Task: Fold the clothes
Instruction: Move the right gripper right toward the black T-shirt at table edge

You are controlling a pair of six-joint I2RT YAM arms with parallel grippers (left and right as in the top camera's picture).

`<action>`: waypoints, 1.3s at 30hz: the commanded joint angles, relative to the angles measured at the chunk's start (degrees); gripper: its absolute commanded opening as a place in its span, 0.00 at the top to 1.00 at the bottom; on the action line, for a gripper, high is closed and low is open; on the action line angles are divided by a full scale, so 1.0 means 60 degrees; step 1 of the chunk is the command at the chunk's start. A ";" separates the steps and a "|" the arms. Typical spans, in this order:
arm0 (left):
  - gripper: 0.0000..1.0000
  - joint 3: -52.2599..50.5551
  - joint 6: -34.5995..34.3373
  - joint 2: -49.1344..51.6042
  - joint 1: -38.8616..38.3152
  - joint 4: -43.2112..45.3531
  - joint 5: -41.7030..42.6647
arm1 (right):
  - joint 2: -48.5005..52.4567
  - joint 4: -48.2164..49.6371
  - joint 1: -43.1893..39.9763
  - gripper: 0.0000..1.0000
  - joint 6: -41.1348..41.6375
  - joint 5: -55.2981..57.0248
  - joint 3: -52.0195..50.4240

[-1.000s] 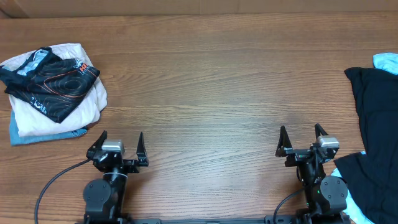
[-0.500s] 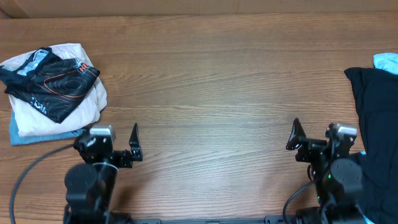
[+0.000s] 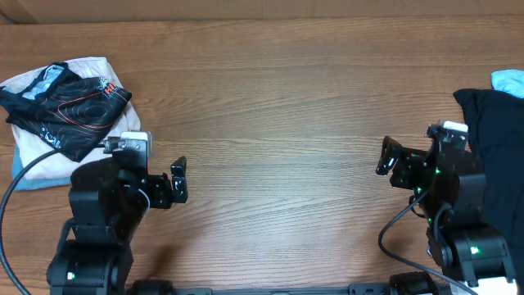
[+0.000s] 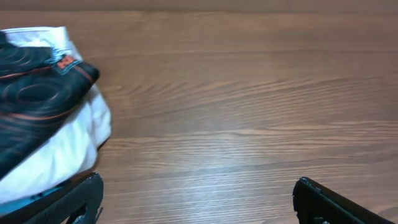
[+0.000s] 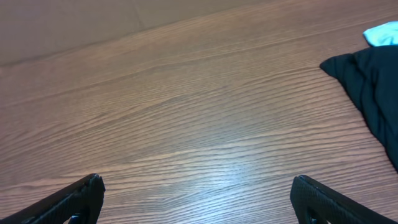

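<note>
The clothes, a plain black T-shirt (image 3: 498,139), lie crumpled at the table's right edge, and a corner of them shows at the right of the right wrist view (image 5: 371,78). My right gripper (image 3: 408,149) hovers just left of the shirt. It is open and empty, its fingertips (image 5: 81,196) wide apart over bare wood. My left gripper (image 3: 157,174) is at the front left, open and empty. Its fingertips (image 4: 84,198) spread over wood beside the pile of other garments.
At the far left lies a pile: a black garment with orange lines (image 3: 72,111) on a white one (image 3: 115,135), over a light blue one (image 3: 31,179). A light blue garment (image 3: 509,80) peeks out behind the black shirt. Wooden table (image 3: 278,106) spans between.
Both arms have lifted from the front edge and reached forward. The left one swung toward the left pile, the right one toward the black shirt. Both grippers stayed open.
</note>
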 commanded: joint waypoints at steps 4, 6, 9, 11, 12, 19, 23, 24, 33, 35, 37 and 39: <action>0.00 0.0291 -0.0066 0.0022 -0.0076 -0.0025 0.0685 | 0.0714 -0.1803 -0.0466 0.00 0.4233 0.3534 0.0288; 0.00 0.0291 -0.0066 0.0022 -0.0076 -0.0025 0.0696 | 0.1169 -0.2229 -0.0914 0.00 0.5038 0.3595 0.0229; 0.00 0.0291 -0.0066 0.0022 -0.0076 0.0007 0.0692 | 0.2095 -0.2674 -0.1749 0.00 0.6065 0.3534 0.0160; 0.00 0.0291 -0.0062 0.0022 -0.0076 0.0022 0.0685 | 0.2881 -0.2663 -0.2422 0.00 0.6262 0.3366 0.0160; 0.00 0.0291 -0.0062 0.0022 -0.0076 0.0022 0.0685 | 0.3187 -0.2590 -0.2692 0.00 0.6262 0.3275 0.0160; 0.00 0.0291 -0.0062 0.0113 -0.0076 0.0036 0.0652 | 0.5606 -0.1803 -0.4958 0.00 0.6258 0.2634 0.0160; 0.00 0.0291 -0.0066 0.0153 -0.0076 0.0076 0.0652 | 0.6382 -0.1523 -0.5737 0.00 0.6258 0.2634 0.0160; 0.00 0.0291 -0.0062 0.0178 -0.0076 0.0098 0.0652 | 0.6528 -0.1457 -0.5905 0.00 0.6262 0.2634 0.0160; 0.00 0.0291 -0.0066 0.0426 -0.0076 0.0222 0.0656 | 0.7209 -0.0769 -0.7151 0.00 0.6262 0.2437 0.0160; 0.00 0.0291 -0.0066 0.0492 -0.0076 0.0222 0.0656 | 0.7220 -0.0656 -0.7282 0.01 0.6262 0.2302 0.0153; 0.00 0.0291 -0.0066 0.0543 -0.0076 0.0222 0.0656 | 0.7220 -0.0565 -0.7289 0.04 0.6262 0.2295 0.0142; 0.00 0.0291 -0.0066 0.0550 -0.0076 0.0219 0.0656 | 0.7220 -0.0437 -0.7289 0.05 0.6258 0.2226 0.0135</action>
